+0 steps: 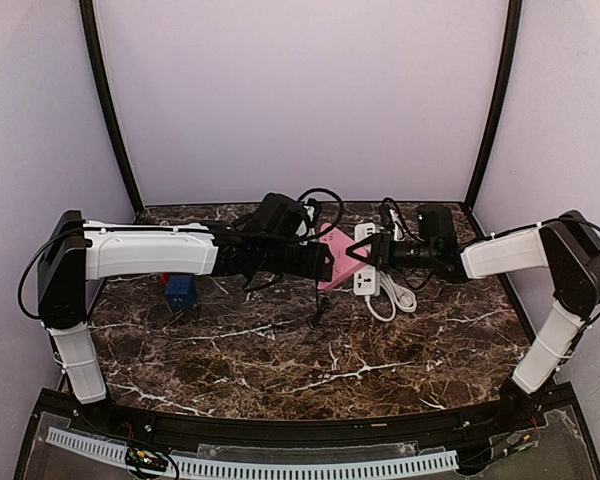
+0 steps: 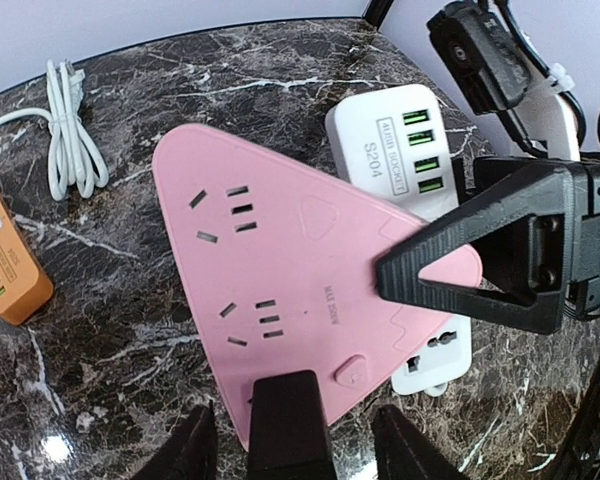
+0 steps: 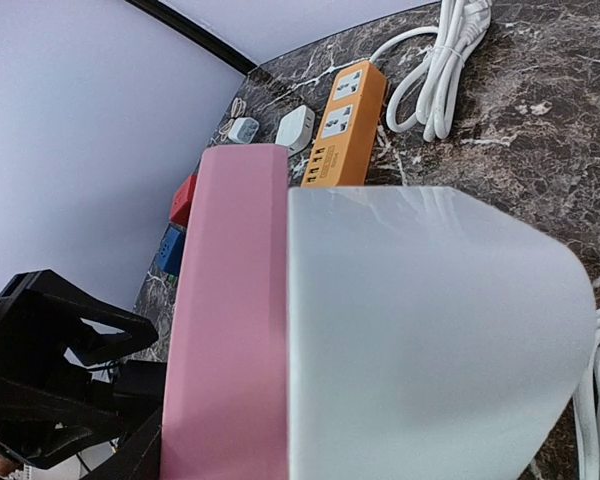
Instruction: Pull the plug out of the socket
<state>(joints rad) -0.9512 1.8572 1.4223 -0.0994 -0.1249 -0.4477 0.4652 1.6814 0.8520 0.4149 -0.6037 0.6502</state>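
Straddling the black plug point(image 2: 288, 420), left gripper point(image 2: 298, 445) stands spread — right gripper point(image 2: 405, 278) pinches the pink socket strip point(image 2: 280, 265).

Bright, even light falls from above. The walls point(image 1: 300, 100) look pale and smooth. Shadows on the table point(image 1: 280, 370) are soft and faint. In the left wrist view the shiny stone has a small white glare spot at the near left. In the top view the poles point(image 1: 109, 110) bend a bit at the sides. In the right wrist view the pink strip point(image 3: 230, 320) and the white block point(image 3: 430, 340) sit very near the lens and look blurry. Far things are sharper.
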